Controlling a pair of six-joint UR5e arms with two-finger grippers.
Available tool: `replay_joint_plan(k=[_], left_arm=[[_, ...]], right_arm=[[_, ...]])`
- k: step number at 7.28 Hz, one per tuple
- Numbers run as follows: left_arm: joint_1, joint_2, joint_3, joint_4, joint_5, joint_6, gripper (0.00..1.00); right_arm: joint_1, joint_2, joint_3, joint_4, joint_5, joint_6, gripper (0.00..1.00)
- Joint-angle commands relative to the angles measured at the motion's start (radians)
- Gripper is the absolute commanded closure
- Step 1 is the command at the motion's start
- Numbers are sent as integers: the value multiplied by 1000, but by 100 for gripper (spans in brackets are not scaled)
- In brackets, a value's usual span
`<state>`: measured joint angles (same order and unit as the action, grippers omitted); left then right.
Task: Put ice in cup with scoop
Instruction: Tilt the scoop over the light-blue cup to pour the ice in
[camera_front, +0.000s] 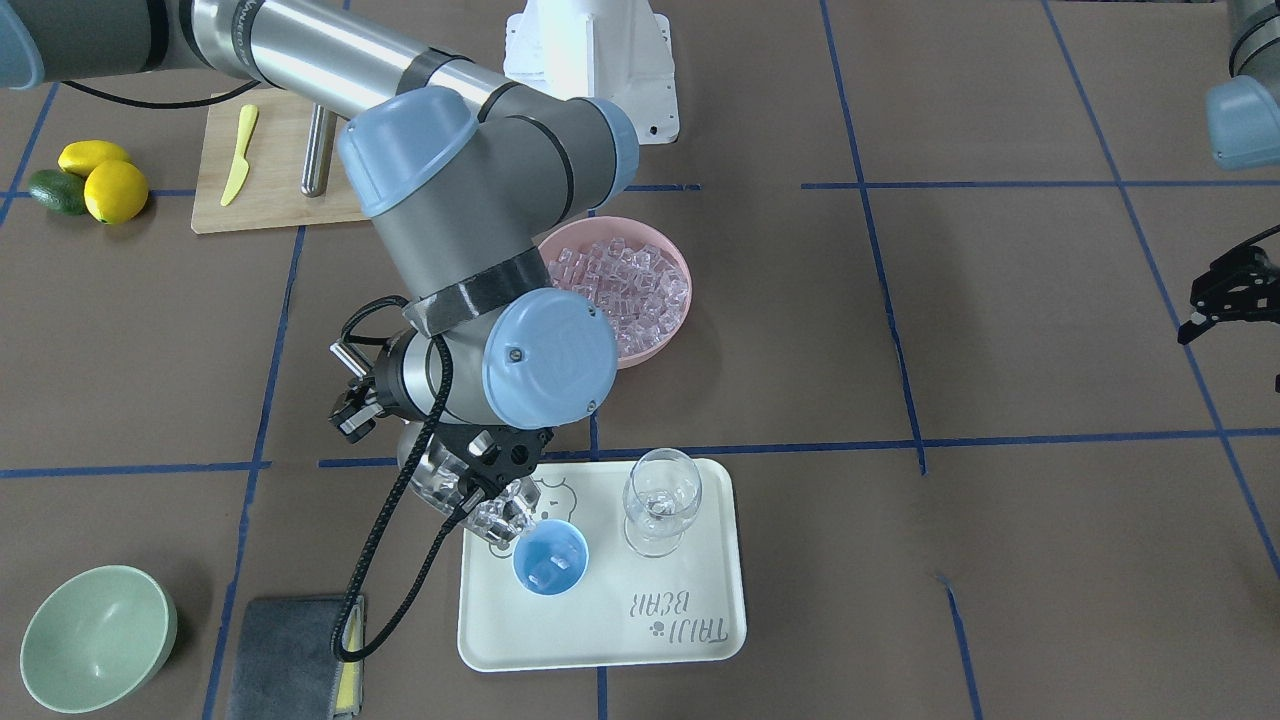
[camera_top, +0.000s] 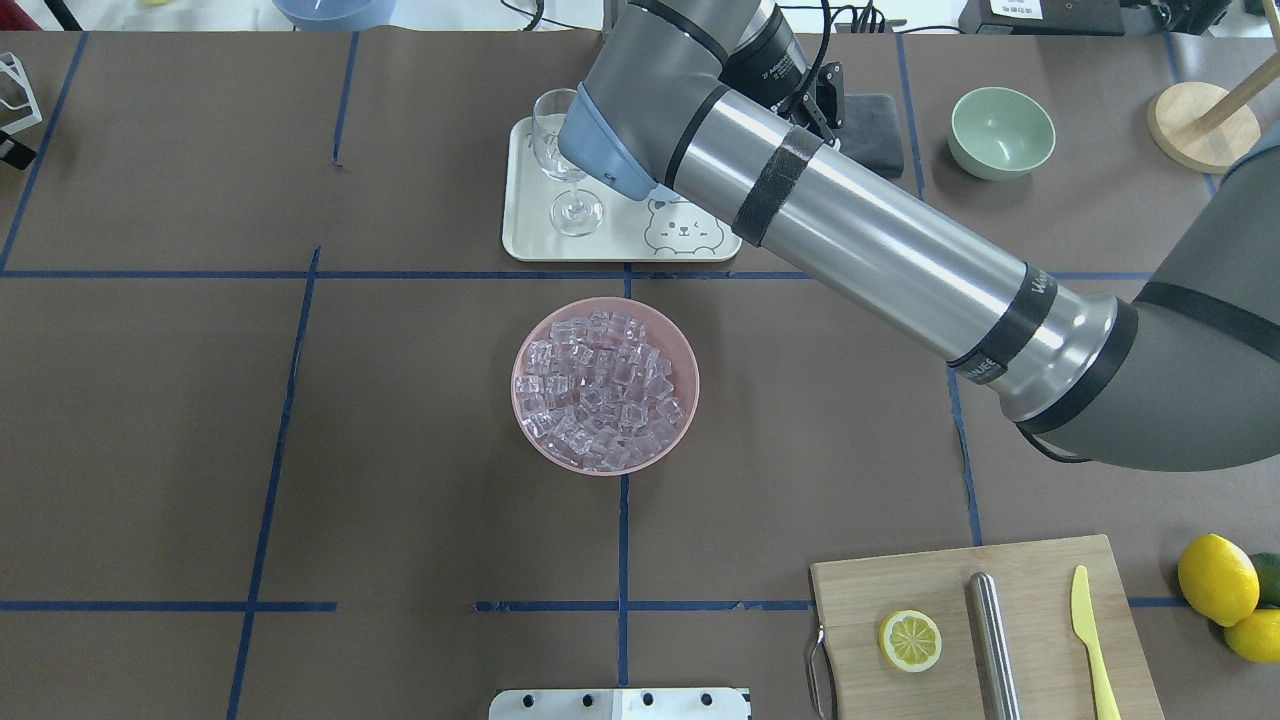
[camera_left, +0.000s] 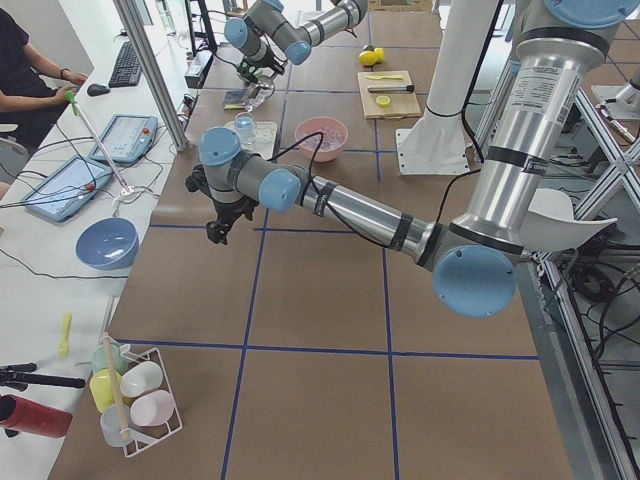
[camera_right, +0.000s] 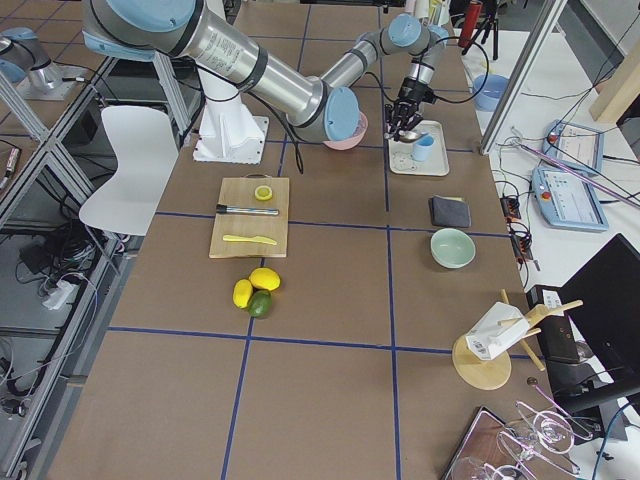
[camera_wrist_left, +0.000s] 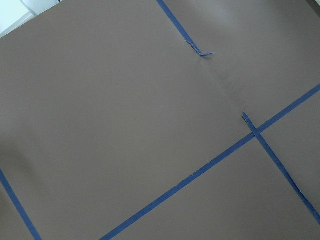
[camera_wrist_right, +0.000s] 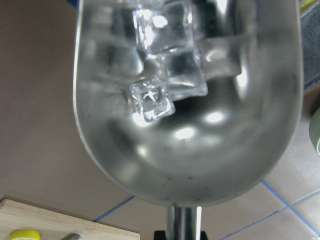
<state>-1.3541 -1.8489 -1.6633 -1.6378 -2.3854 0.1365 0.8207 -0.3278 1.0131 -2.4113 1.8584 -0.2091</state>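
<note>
My right gripper (camera_front: 478, 478) is shut on the rod handle of the silver scoop (camera_front: 435, 478), which it holds tilted over one corner of the tray. Clear ice (camera_front: 500, 515) sits at the scoop's lip, right above the light-blue cup (camera_front: 550, 558). A little ice lies in the cup. In the right wrist view the scoop (camera_wrist_right: 190, 125) fills the frame, with a few ice cubes (camera_wrist_right: 167, 85) at its far end. A pink bowl (camera_top: 604, 385) heaped with ice (camera_top: 600, 385) stands mid-table. My left gripper (camera_front: 1225, 295) hangs open and empty far off to the side.
On the white tray (camera_front: 690, 640) a clear wine glass (camera_front: 660, 500) stands beside the cup. A pale green bowl (camera_front: 95, 640) and a grey cloth (camera_front: 295, 655) lie nearby. The wooden board (camera_top: 985, 625) carries a lemon slice, a steel cylinder and a yellow knife, with lemons (camera_top: 1218, 578) beside it.
</note>
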Motion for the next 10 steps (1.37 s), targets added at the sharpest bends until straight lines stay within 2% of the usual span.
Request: replay_joint_plan(k=[1, 4, 8, 10], left_arm=[[0, -1, 0, 0, -2, 0, 0], [0, -3, 0, 0, -2, 0, 0], [0, 0, 3, 0, -14, 0, 0], [1, -1, 11, -2, -14, 0, 0]], right_arm=[[0, -2, -5, -2, -16, -16, 100], [0, -7, -7, -3, -34, -33, 100], [-3, 4, 1, -64, -76, -75, 100], [-11, 24, 2, -77, -143, -125, 100]])
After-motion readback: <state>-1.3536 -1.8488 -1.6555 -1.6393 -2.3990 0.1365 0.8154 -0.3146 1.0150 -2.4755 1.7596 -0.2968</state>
